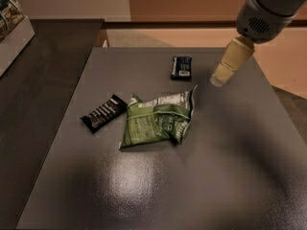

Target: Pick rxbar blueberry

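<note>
The rxbar blueberry (181, 67) is a small dark navy bar with a white label patch, lying flat near the far edge of the grey table (230, 152). My gripper (218, 79) hangs above the table to the right of the bar, about a bar's length away, its cream-coloured finger pointing down and left. It holds nothing that I can see.
A crumpled green snack bag (158, 119) lies mid-table, in front of the bar. A longer black bar with white lettering (103, 112) lies to its left. A dark counter (43, 80) runs along the left side, with a white box (12, 32) at its far end.
</note>
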Robot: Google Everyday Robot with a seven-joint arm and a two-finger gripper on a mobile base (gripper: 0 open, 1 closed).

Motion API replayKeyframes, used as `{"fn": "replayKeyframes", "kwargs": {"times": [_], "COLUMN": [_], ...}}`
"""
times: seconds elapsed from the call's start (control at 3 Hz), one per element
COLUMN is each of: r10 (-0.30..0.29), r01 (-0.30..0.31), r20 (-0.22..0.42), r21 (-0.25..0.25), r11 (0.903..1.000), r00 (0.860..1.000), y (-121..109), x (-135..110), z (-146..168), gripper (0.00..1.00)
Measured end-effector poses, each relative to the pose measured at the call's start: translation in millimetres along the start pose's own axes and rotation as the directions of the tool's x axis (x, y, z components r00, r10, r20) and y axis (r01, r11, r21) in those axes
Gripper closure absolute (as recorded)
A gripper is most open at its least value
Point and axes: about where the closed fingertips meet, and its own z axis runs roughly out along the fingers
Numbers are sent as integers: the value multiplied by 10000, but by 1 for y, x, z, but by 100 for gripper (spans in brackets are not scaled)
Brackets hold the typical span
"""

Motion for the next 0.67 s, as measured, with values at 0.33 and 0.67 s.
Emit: {"fn": "replayKeyframes", "kwargs": {"times": [0.33, 0.67], "r10": [1565, 2817], "r01": [-1565, -2812], "r20": [43, 18], "r21": [368, 654], "r11": [9870, 9574], "r00": [9877, 9595], "y": [-26, -42], "x": [-21, -44], "z": [12, 29], "gripper": [0, 0]}}
